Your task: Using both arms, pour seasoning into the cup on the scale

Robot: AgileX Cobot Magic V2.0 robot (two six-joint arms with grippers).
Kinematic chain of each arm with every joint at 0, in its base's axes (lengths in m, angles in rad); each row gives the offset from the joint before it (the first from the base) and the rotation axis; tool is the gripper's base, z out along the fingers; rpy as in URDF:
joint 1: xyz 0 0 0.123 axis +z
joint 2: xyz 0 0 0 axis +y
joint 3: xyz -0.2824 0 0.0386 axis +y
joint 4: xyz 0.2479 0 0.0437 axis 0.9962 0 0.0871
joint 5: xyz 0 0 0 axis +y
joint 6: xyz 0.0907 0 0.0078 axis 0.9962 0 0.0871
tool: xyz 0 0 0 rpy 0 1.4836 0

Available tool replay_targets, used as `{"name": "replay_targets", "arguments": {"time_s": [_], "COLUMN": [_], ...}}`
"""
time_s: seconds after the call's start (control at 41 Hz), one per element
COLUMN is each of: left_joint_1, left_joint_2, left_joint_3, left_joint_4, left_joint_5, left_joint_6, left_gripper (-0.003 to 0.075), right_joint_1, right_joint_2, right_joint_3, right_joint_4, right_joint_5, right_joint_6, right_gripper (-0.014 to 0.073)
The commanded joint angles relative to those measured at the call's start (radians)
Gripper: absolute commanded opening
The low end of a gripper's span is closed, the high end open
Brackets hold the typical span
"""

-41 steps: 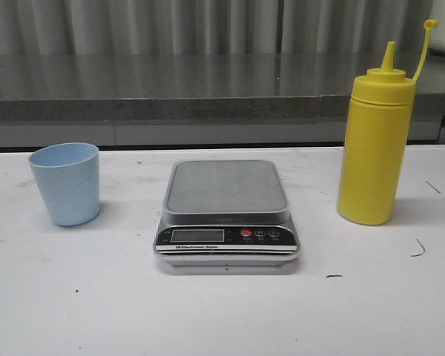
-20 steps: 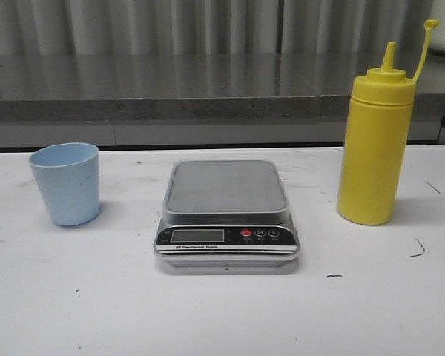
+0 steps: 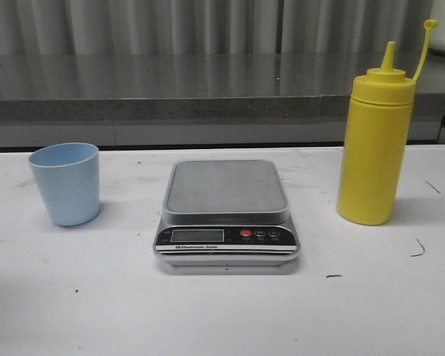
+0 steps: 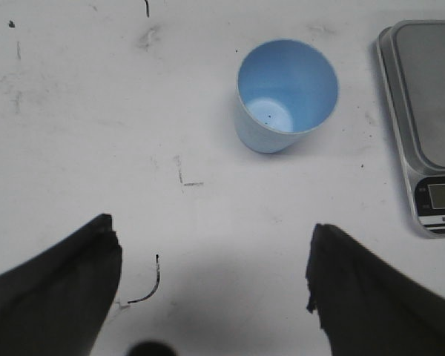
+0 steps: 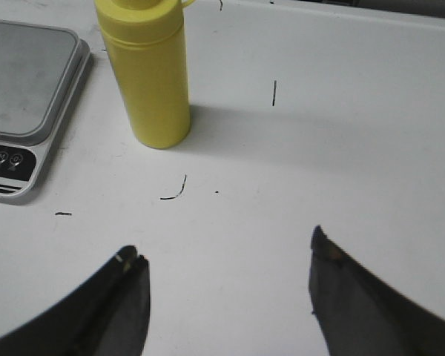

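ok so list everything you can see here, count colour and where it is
cup: one, pale blue, upright and empty on the table, left of the scale, apart from it
scale: one, silver-grey with a black front panel and a red button, centre of the table, nothing on its platform
seasoning bottle: one, yellow, upright on the table, right of the scale, its tethered cap off the nozzle
table: one, white with small dark scuff marks
counter ledge: one, grey, behind the table
left end effector: one, black, open, above bare table short of the cup
right end effector: one, black, open, above bare table short of the bottle
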Motion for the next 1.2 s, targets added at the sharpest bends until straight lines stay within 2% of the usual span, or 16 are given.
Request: {"name": "replay_targets", "arguments": {"time_s": [0.0, 0.366, 0.854, 0.951, 1.171], "left_joint_1": [-0.008, -0.008, -0.054, -0.067, -0.071], "left_joint_2": [0.078, 0.402, 0.66, 0.68, 0.691], "left_joint_3": [-0.078, -0.277, -0.471, -0.483, -0.488], "left_joint_4": [-0.014, -0.038, -0.038, -0.038, -0.036], "left_joint_5": [-0.038, -0.026, -0.026, -0.021, -0.023], "left_joint_6": [-0.001, -0.001, -0.001, -0.001, -0.001], "left_gripper": [0.0512, 0.0512, 0.051, 0.0454, 0.0221], "right_joint_1": [-0.004, -0.004, -0.004, -0.004, -0.004], "right_joint_2": [0.006, 0.006, 0.006, 0.006, 0.006], "right_joint_3": [-0.033, -0.033, -0.033, -0.033, -0.033], "right_joint_4": [0.001, 0.001, 0.001, 0.001, 0.001], "right_joint_5": [-0.055, -0.054, -0.054, -0.054, -0.054], "right_joint_6": [-0.012, -0.012, -0.012, -0.012, -0.012], "right_gripper": [0.0489, 0.0489, 0.0489, 0.0489, 0.0489]}}
